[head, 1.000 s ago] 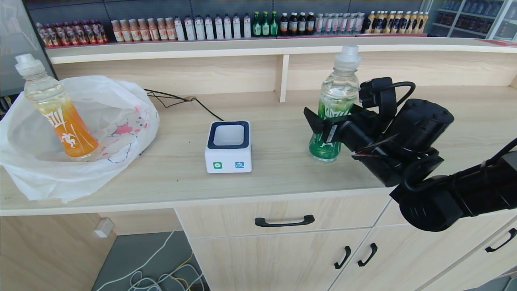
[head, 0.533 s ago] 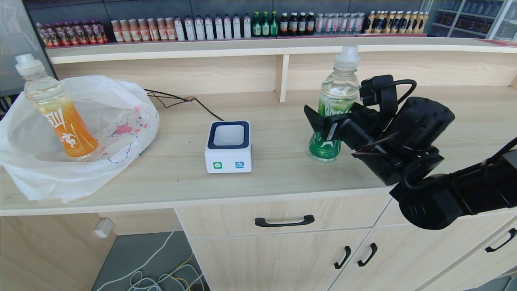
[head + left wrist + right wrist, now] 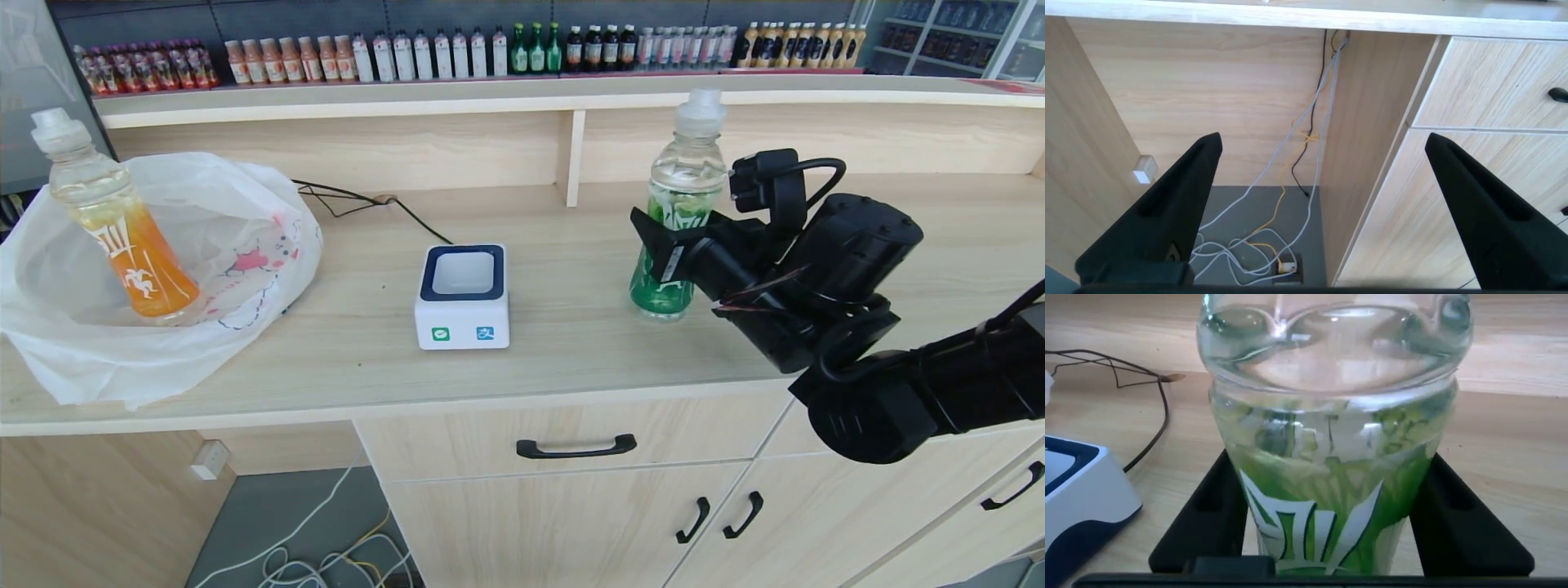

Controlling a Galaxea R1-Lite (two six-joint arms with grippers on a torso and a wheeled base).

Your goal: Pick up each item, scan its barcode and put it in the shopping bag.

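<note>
The worktop [image 3: 571, 351] is pale wood-grain laminate with a matte, streaked surface and a squared front edge, above drawers [image 3: 571, 457] of the same finish with curved black handles. Near its middle sits the scanner [image 3: 462, 296], a small white plastic cube with rounded corners and a dark blue frame around a glossy grey window on top. A thin black cable [image 3: 359, 200] lies looped on the wood behind it. At the robot's left lies the shopping bag [image 3: 261, 212], thin translucent white plastic, crumpled and slack, printed with pink and dark drawings. Its mouth lies open, and the orange bottle [image 3: 122, 229] leans inside it, clear at the shoulder and wrapped in an orange sleeve below. Toward the right, the green bottle [image 3: 682, 208] stands upright, well apart from the scanner. It is clear ribbed plastic with a pale cap, a bulging, glassy shoulder, and a green and white sleeve with leaf-like shapes around the waisted body. The right hand [image 3: 673, 237], made of matte black angular plastic, is clenched on that sleeve, one flat finger pressed to each side of the green bottle [image 3: 1331, 457]. Whether the base rests on the wood cannot be told. The left hand [image 3: 1323, 212] hangs below the worktop with its two black wedge-shaped fingers spread wide, grasping nothing, over loose wires on a grey floor.
</note>
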